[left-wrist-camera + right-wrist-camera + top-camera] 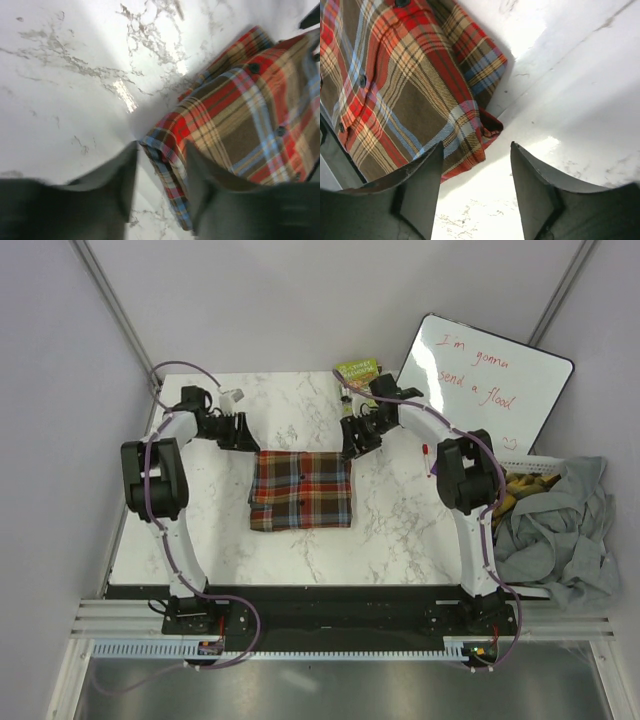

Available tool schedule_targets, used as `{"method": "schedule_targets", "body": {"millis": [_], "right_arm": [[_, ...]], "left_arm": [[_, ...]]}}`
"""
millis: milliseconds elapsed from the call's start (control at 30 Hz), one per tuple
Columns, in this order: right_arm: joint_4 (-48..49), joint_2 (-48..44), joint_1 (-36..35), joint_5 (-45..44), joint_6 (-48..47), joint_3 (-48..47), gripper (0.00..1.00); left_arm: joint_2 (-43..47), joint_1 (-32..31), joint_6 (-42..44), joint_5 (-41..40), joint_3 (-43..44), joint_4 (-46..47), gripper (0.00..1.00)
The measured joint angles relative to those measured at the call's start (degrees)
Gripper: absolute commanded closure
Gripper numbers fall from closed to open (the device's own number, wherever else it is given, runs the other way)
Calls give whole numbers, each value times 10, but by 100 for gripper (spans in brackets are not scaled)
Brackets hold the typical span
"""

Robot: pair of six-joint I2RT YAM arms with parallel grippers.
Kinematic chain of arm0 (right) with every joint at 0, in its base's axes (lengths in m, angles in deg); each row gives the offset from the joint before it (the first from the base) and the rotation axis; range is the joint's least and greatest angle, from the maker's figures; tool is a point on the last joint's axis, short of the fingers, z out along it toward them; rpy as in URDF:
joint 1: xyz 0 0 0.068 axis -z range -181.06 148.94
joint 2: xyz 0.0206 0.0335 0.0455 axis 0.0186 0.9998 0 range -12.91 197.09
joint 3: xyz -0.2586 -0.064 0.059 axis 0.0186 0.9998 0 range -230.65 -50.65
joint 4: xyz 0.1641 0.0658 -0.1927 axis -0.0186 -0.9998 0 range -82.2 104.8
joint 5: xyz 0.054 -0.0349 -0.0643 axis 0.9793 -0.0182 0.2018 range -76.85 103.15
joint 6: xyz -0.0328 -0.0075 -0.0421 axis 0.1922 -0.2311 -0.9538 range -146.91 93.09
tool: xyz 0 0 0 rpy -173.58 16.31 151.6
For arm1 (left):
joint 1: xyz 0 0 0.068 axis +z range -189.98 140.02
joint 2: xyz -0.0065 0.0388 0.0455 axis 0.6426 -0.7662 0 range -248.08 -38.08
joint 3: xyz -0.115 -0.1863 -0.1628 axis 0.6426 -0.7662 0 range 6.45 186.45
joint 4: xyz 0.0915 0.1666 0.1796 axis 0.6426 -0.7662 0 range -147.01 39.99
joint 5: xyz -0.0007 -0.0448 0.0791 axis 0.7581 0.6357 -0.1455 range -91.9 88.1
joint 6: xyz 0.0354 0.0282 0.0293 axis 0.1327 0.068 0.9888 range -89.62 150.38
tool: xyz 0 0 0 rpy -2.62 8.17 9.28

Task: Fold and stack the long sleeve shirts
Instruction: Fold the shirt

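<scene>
A plaid flannel long sleeve shirt (pixel 302 490) in red-orange, brown and blue lies folded into a rectangle in the middle of the marble table (pixel 400 530). My left gripper (pixel 243 435) is at its far left corner. In the left wrist view the gripper (pixel 160 170) is open, with the shirt's folded corner (pixel 165 150) lying between the two fingers. My right gripper (pixel 352 445) is at the far right corner. In the right wrist view it (pixel 476 175) is open and empty, with the shirt's corner (pixel 480 127) just ahead of the fingers.
A whiteboard (pixel 490 380) with red writing leans at the back right, with a green packet (pixel 358 370) beside it. A white basket (pixel 530 465) off the table's right edge holds yellow items, and a heap of grey cloth (pixel 560 530) hangs over it.
</scene>
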State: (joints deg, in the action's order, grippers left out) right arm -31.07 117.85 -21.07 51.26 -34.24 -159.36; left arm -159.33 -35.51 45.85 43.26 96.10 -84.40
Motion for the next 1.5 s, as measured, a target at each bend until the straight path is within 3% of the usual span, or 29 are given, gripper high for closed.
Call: {"method": "schedule_targets", "body": {"millis": [33, 100, 200, 267, 433, 600, 833, 1033, 1267, 1367, 1500], "right_arm": [[0, -2, 2, -5, 1, -3, 18], [2, -18, 10, -6, 12, -4, 2], [44, -83, 23, 11, 47, 39, 2], [111, -164, 30, 44, 106, 121, 2], [323, -315, -26, 120, 297, 305, 2], [504, -307, -143, 158, 449, 427, 2], [670, -246, -161, 176, 583, 526, 2], [676, -170, -146, 181, 562, 533, 2], [635, -145, -108, 237, 488, 523, 2], [580, -159, -98, 242, 442, 518, 2], [487, -210, -93, 233, 409, 503, 2]], "left_arm": [[12, 9, -7, 14, -11, 5, 15], [56, 27, -23, 43, -46, 18, 1], [170, 52, -56, 95, -123, 29, 1], [257, 53, -78, 130, -177, 39, 1], [412, -12, -186, 212, -336, 104, 1], [447, -90, -365, 229, -531, 260, 1], [420, -131, -451, 189, -588, 367, 4], [313, -110, -485, 150, -609, 443, 6], [240, -75, -523, 217, -625, 536, 9], [262, -69, -518, 221, -635, 536, 5], [390, -67, -473, 214, -627, 455, 3]]}}
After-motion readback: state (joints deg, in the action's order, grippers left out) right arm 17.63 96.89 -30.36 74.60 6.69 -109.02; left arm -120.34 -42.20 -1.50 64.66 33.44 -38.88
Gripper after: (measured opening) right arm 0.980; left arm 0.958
